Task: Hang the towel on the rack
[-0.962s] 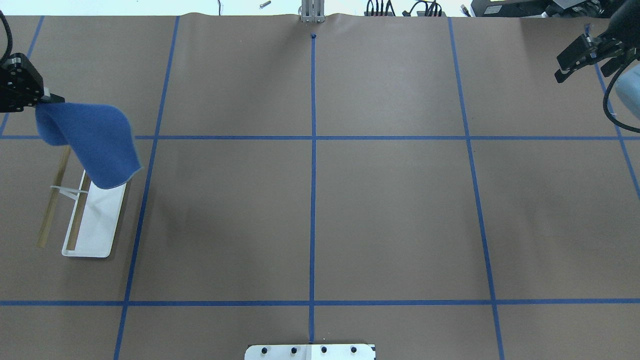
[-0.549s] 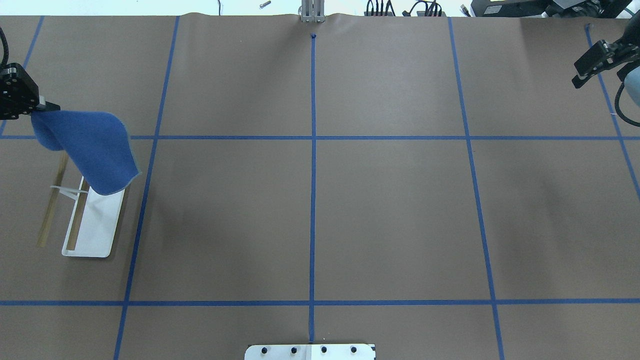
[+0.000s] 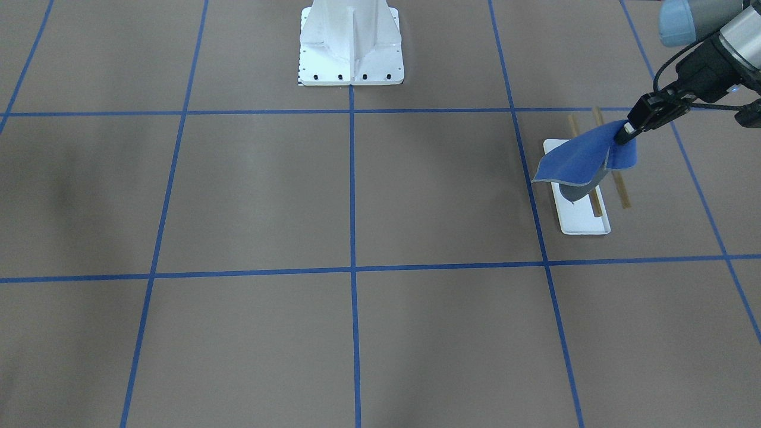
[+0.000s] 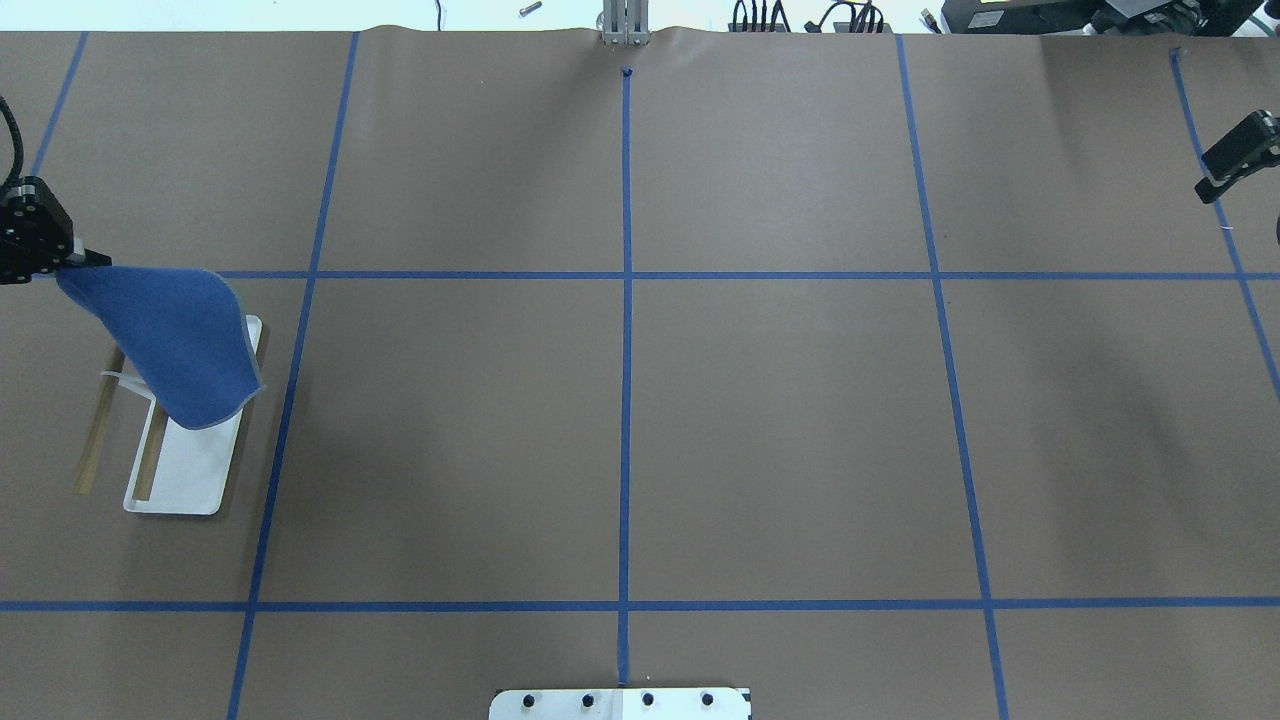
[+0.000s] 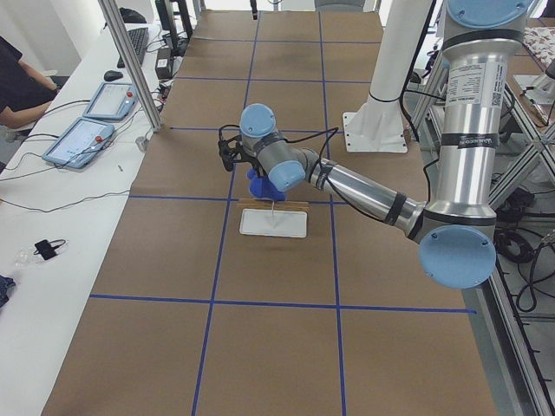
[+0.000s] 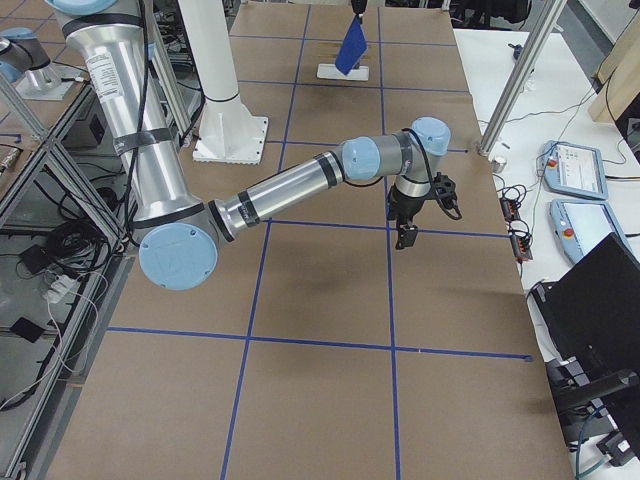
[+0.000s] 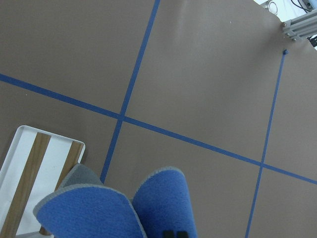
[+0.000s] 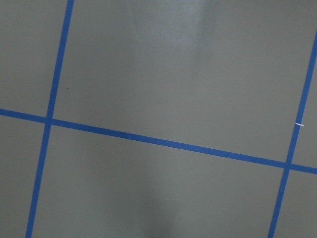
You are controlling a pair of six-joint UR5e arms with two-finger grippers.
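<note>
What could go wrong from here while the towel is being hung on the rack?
The left pincer holds the towel by one edge, and most of it hangs toward the tray side of the rack; released now, it may slide off the rods. The rack's support looks thin, so a dragging towel could shift or tip it. The pincer also sits close to the rod ends and might knock them.

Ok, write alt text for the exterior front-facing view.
The left end effector grips a blue towel by one edge, dangling it above the rack, a white tray with two wooden rods, at the view's right. The table carries blue tape lines.
</note>
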